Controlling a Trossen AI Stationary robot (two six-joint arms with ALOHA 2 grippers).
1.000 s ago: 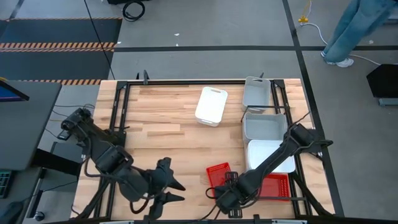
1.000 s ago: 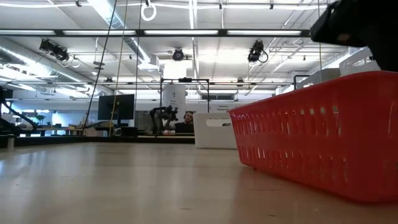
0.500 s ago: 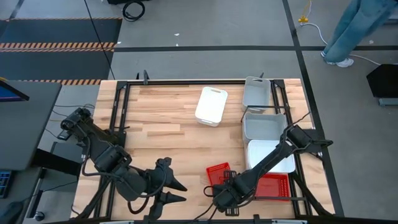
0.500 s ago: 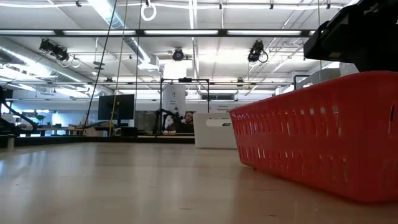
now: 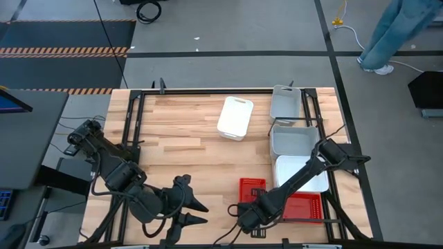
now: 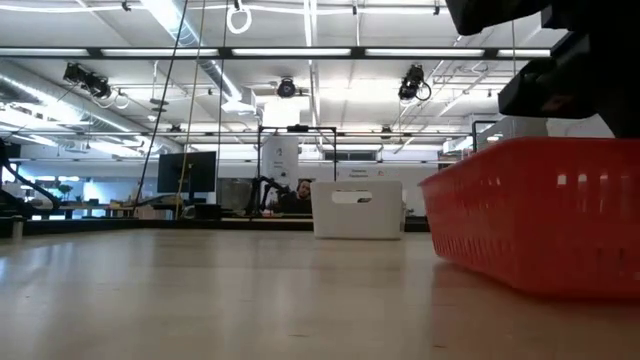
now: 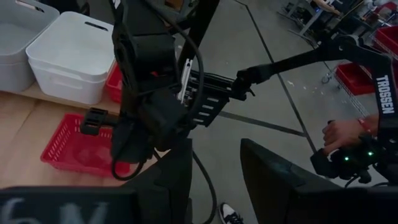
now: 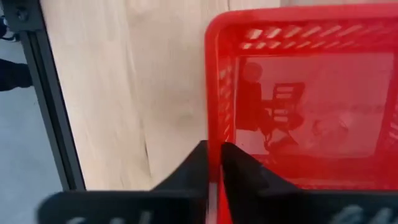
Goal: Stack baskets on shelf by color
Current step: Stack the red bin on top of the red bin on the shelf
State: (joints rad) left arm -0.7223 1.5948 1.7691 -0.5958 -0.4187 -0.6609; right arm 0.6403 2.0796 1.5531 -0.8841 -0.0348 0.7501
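Note:
A red mesh basket (image 5: 252, 187) rests on the table near its front edge; in the low view this basket (image 6: 540, 220) sits flat on its base. My right gripper (image 8: 214, 169) points down at the basket's near side and is shut on it. My left gripper (image 5: 199, 213) waits open above the front edge, left of the basket, its fingers (image 7: 171, 180) holding nothing. A white basket (image 5: 235, 117) stands alone mid-table. Two grey baskets (image 5: 286, 104), a white one (image 5: 302, 173) and a red one (image 5: 308, 206) line the right side. They hide the shelf. My right gripper pinches the rim of the red basket's near wall (image 8: 214, 134), one finger outside the wall (image 8: 194, 165) and one inside the basket (image 8: 241, 167). The fingers come from above, pointing down. The basket stands upright with its base on the table.
A black metal frame (image 5: 138, 124) runs around the tabletop, and its near rail (image 8: 43, 93) lies close to the held basket. Bare wood lies between the two arms and across the table's left half. A person's hand (image 7: 342, 134) shows beyond the table.
My right gripper has sunk a little and shut on the red basket's near rim. The basket has turned from skewed to square with the table and has slid slightly toward the right.

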